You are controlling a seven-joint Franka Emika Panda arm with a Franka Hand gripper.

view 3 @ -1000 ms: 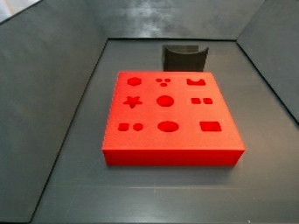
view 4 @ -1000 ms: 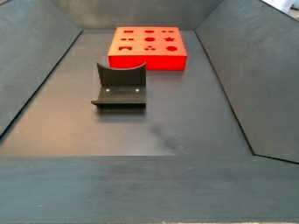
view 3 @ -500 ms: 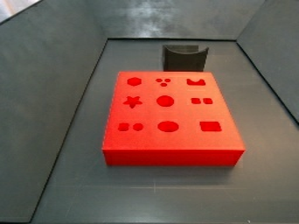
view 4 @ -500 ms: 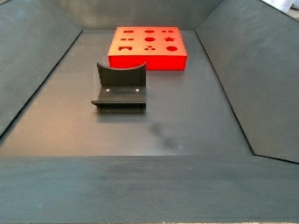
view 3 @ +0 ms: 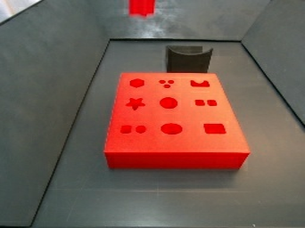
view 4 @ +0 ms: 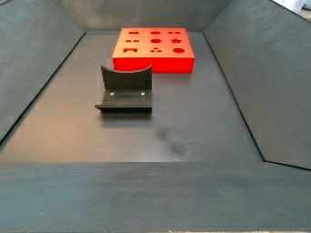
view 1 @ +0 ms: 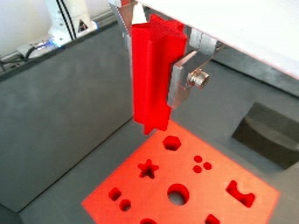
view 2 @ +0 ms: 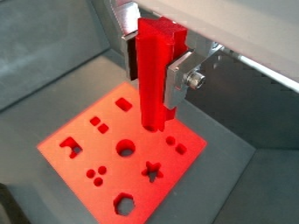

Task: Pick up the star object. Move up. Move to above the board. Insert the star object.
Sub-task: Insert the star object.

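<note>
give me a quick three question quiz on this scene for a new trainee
1. True or false: the pincer is closed on the red peg, high above the board.
2. In a side view, how much of the peg shows?
A. all of it
B. only its lower end at the top edge
C. none
3. Fill in: the star hole in the board is ____.

Key
1. True; in both wrist views the silver fingers clamp the peg upright, its tip clear of the board.
2. B
3. empty; the dark fixture stands behind the board.
</note>
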